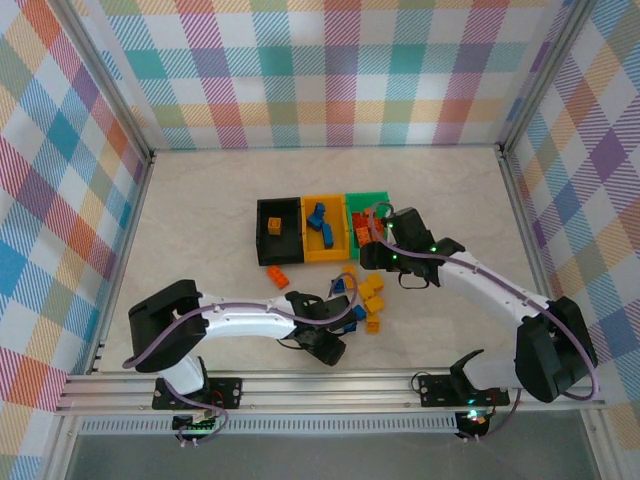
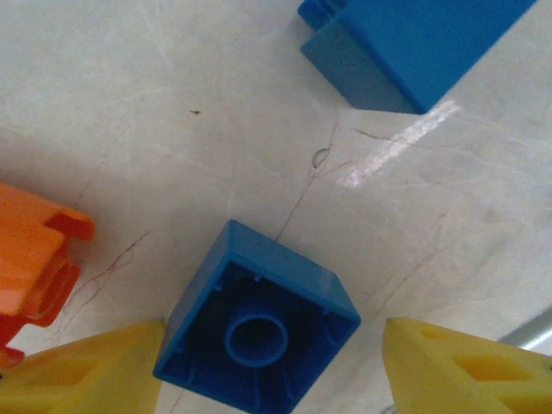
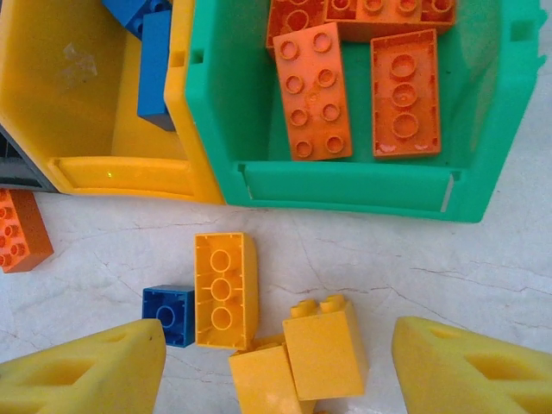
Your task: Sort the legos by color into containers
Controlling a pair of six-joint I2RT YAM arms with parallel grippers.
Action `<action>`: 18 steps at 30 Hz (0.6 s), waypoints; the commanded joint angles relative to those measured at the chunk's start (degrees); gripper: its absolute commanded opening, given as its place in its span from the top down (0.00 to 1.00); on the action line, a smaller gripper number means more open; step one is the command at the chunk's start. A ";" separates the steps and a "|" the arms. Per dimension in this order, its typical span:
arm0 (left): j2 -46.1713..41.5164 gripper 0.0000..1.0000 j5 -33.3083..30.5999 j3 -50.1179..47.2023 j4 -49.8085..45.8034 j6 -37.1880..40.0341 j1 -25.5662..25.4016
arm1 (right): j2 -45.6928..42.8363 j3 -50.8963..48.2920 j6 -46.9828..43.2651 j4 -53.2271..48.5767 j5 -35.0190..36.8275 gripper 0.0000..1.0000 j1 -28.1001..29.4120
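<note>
The left gripper (image 2: 274,349) is seen low over the table (image 2: 129,112). Its jaws are parted around a blue square brick (image 2: 259,332) that lies hollow side up. The left finger (image 2: 86,371) is just beside this brick, and a gap is left on the right side, so nothing is clamped. A second blue brick (image 2: 414,47) lies farther off, and an orange brick (image 2: 34,259) lies at the left.

Farther out, the right gripper (image 3: 278,362) is held wide with nothing gripped. It hangs above loose legos: two yellow bricks (image 3: 323,345) leaning together, a yellow oblong brick (image 3: 226,289) lying hollow side up, and a small blue brick (image 3: 168,315) touching its side. An orange oblong brick (image 3: 19,228) lies apart at the left.

Beyond these, three bins are set side by side, touching. Orange legos (image 3: 315,90) are held in the green bin (image 3: 345,185), and blue legos (image 3: 155,65) in the yellow bin (image 3: 121,172). One yellow lego (image 1: 274,226) lies in the black bin (image 1: 260,235).
</note>
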 commanded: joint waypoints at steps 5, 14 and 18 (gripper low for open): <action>3.91 0.34 -4.72 3.96 0.75 3.61 -0.07 | -3.24 -1.53 -0.49 1.21 -1.49 0.29 -1.35; 4.58 0.38 -5.42 3.66 2.19 4.68 0.05 | -3.42 -1.88 -0.47 1.30 -1.85 0.30 -1.77; 3.99 0.47 -5.18 3.45 2.65 4.99 -0.05 | -3.47 -1.79 -0.45 1.39 -1.85 0.30 -1.87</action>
